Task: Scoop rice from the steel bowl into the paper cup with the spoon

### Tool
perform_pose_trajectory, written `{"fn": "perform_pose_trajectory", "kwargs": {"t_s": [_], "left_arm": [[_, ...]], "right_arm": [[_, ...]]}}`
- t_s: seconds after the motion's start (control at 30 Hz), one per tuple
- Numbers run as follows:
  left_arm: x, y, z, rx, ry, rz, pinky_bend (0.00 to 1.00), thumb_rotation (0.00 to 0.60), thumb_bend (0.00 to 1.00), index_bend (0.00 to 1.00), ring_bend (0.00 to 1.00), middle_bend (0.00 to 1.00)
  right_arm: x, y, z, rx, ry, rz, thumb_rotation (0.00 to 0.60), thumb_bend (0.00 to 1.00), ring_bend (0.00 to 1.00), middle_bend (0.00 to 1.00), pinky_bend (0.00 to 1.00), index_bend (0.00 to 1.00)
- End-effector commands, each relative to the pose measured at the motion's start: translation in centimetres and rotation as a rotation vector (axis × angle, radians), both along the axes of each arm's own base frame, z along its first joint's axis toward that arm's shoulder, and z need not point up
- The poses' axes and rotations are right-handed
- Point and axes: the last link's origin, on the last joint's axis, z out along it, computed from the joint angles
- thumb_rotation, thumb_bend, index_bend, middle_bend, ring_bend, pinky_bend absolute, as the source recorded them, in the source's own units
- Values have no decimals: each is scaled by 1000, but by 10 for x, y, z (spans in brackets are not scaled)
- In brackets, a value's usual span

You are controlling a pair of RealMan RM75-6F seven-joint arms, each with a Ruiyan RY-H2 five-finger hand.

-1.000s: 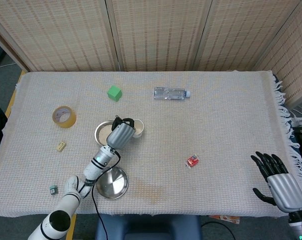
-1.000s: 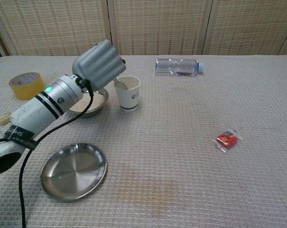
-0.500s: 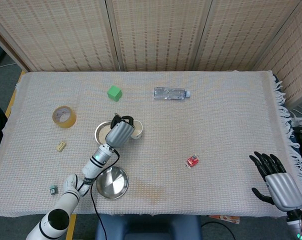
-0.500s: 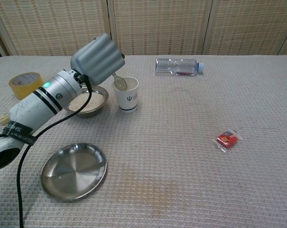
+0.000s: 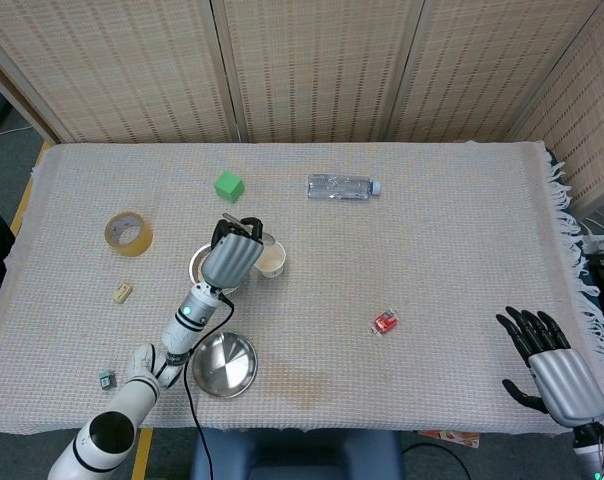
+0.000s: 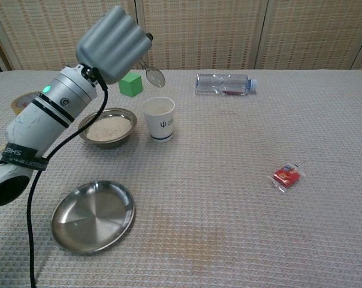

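Observation:
My left hand (image 6: 111,43) (image 5: 233,256) grips the metal spoon (image 6: 153,75), raised well above the table with the spoon's bowl hanging over the far rim of the paper cup (image 6: 159,118) (image 5: 271,261). The cup stands upright with rice inside. Just left of it sits the steel bowl (image 6: 108,127) (image 5: 197,270) full of rice, partly hidden by my hand in the head view. My right hand (image 5: 552,362) hovers open at the table's near right corner, holding nothing.
An empty steel plate (image 6: 93,215) lies near the front edge. A green cube (image 6: 130,84), a tape roll (image 5: 128,232) and a lying water bottle (image 6: 224,83) sit further back. A red packet (image 6: 287,176) lies to the right.
My left hand has lifted the spoon up out of the cup. The right hand has barely moved.

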Motion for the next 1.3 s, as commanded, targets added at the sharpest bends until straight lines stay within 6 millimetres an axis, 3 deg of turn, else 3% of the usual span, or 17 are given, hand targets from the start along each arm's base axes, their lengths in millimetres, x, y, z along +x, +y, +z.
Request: {"fn": "perform_pose_trajectory", "kwargs": {"t_s": [0.03, 0.23, 0.3, 0.53, 0.8, 1.03, 1.3], "left_arm": [[0, 0, 8, 1, -44, -10, 1000, 600, 459, 899, 1000, 1000], [-9, -1, 13, -76, -205, 52, 1000, 600, 459, 904, 1000, 1000], [-27, -8, 15, -163, -340, 151, 1000, 600, 459, 905, 1000, 1000], [-40, -58, 55, -285, -303, 264, 1000, 600, 460, 905, 1000, 1000], [-66, -113, 75, -439, -290, 416, 1000, 600, 458, 904, 1000, 1000], [-94, -165, 65, -624, -243, 572, 1000, 600, 459, 899, 1000, 1000], [-90, -185, 37, -739, -284, 587, 1000, 600, 459, 886, 1000, 1000]], "right_arm": [[1, 1, -1, 2, 1, 4, 600, 151, 0, 0, 0, 0], [1, 2, -1, 6, 1, 7, 600, 151, 0, 0, 0, 0], [1, 2, -1, 6, 1, 9, 600, 152, 0, 0, 0, 0], [3, 3, -4, 20, 5, 17, 600, 151, 0, 0, 0, 0], [4, 5, -5, 21, 6, 22, 600, 151, 0, 0, 0, 0], [5, 5, -9, 37, 10, 24, 600, 151, 0, 0, 0, 0], [8, 10, -11, 46, 11, 44, 600, 152, 0, 0, 0, 0]]}}
